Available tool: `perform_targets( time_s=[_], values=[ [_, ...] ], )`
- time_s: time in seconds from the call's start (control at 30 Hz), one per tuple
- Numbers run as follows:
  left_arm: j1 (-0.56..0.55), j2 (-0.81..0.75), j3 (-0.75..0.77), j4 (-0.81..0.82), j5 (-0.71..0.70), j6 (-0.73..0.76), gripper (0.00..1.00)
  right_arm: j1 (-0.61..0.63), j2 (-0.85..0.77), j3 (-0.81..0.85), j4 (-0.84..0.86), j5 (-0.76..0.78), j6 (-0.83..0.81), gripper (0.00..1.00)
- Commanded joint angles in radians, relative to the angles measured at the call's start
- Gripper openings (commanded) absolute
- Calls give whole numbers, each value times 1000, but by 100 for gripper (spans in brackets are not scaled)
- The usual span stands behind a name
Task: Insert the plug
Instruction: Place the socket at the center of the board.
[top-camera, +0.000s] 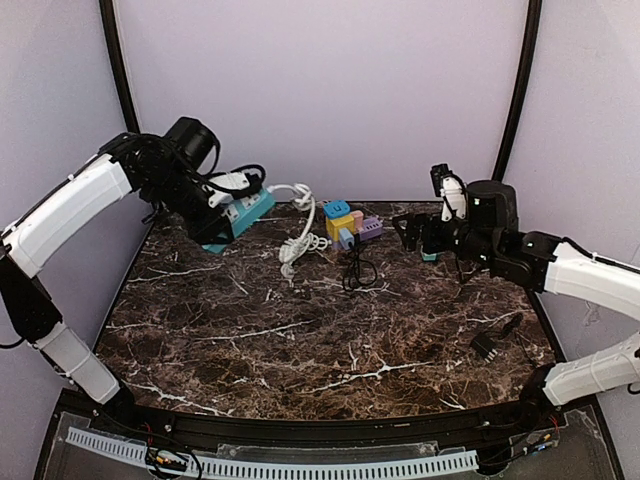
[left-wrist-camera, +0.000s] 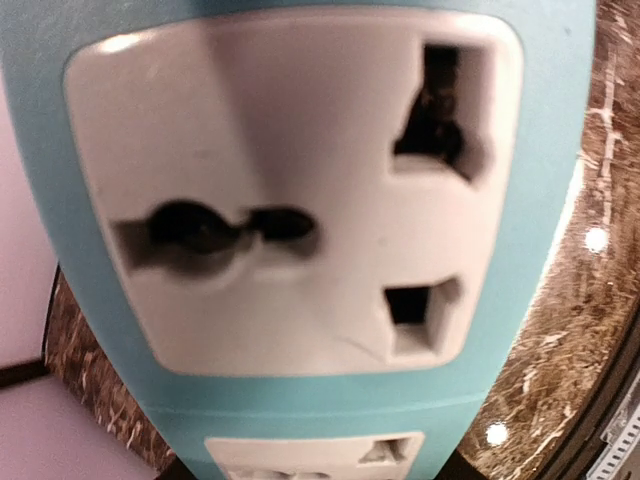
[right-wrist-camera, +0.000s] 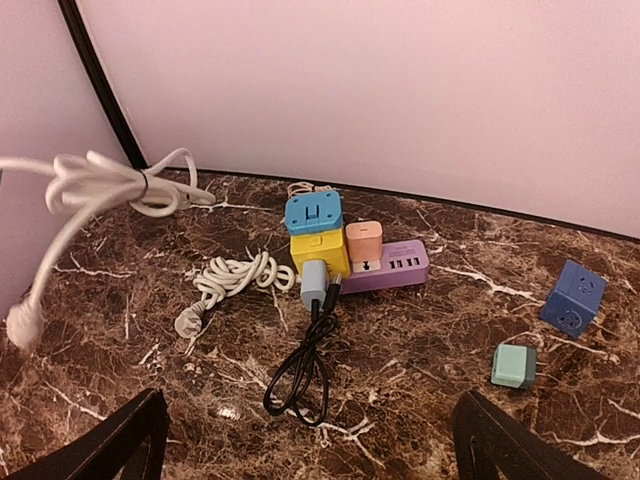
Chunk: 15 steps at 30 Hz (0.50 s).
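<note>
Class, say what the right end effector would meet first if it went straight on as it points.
The right end effector would probably meet the black cable loop first; depth is unclear.

Left arm (top-camera: 70, 205): white tubular shells, black joints, black cylindrical motor at 11 o'clock, looping black cable. Right arm (top-camera: 590, 275): same white-and-black build. Wrist view: matte black angular fingers (right-wrist-camera: 120, 440), 7 and 5 o'clock.

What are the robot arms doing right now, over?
Left gripper shut on teal power strip, lifted. Right gripper open, empty. Strip's socket empty, no plug in yet. White cable dangling off strip.
</note>
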Motion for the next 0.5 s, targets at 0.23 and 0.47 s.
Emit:
perform_targets(
  time_s=[0.23,0.47],
  values=[
    [-370,345,184,-24,48,-23,1,-37,-189,-61,-204,121,102,99],
    [-435,501,300,54,52,-50,1,-43,-227,-74,-256,125,123,99]
  ],
)
